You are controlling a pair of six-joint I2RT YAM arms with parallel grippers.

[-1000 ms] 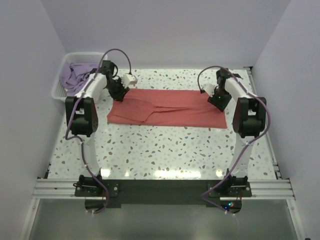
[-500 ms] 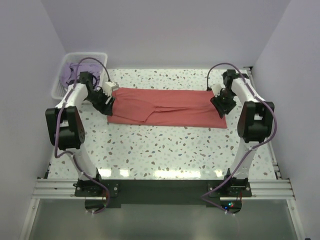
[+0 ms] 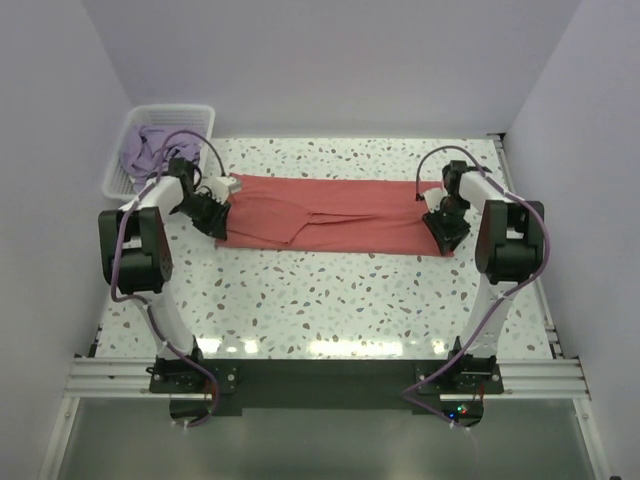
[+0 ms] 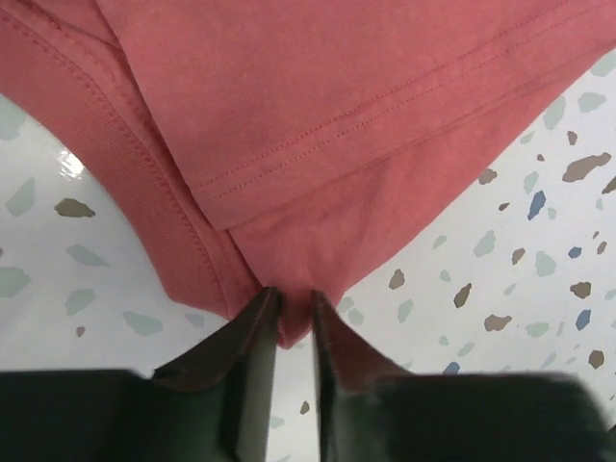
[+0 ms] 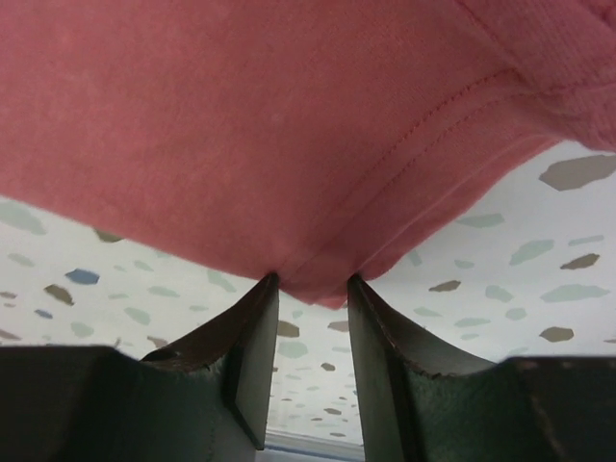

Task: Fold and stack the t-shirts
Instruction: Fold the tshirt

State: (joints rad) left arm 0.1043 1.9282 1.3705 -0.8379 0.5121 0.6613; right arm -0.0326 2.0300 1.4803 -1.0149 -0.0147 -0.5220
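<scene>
jaws around coral-red t-shirt (image 3: 330, 215), both ends

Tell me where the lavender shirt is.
Top view: the lavender shirt lies bunched in the white basket at the far left, just beyond the coral shirt's left end.

Both the left arm (image 3: 135, 250) and the right arm (image 3: 510, 240) have white tubular links, bulky black joint housings and 1 looping purple cable each, stand on black base plates (image 3: 185, 376) bolted to a silver rail (image 3: 105, 378), and end in the left gripper (image 4: 294, 313) and right gripper (image 5: 310, 289), each with 2 dark, flat-faced, tapered fingers.
</scene>
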